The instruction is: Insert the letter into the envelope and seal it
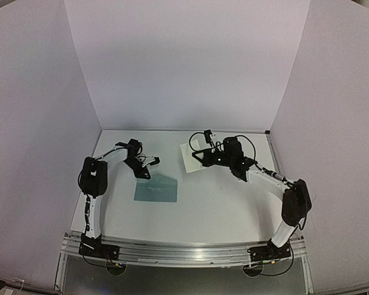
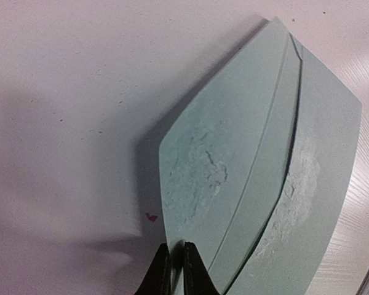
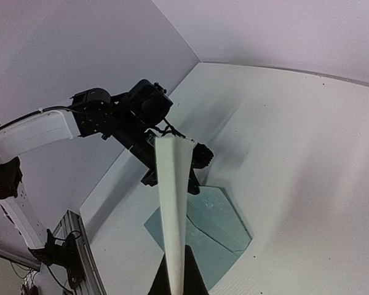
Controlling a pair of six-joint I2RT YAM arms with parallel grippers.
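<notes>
One letter (image 3: 174,203) hangs in right end effector (image 3: 175,271).

A robotics lab cell: white partition panels (image 1: 184,61) box in a white desk (image 1: 221,209); an aluminium rail (image 1: 184,252) carries the left arm (image 1: 92,178) and right arm (image 1: 293,203).

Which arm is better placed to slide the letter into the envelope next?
Right. The right gripper holds the letter aloft, while the left gripper is shut on the flap edge of the envelope, probably steadying it.
</notes>
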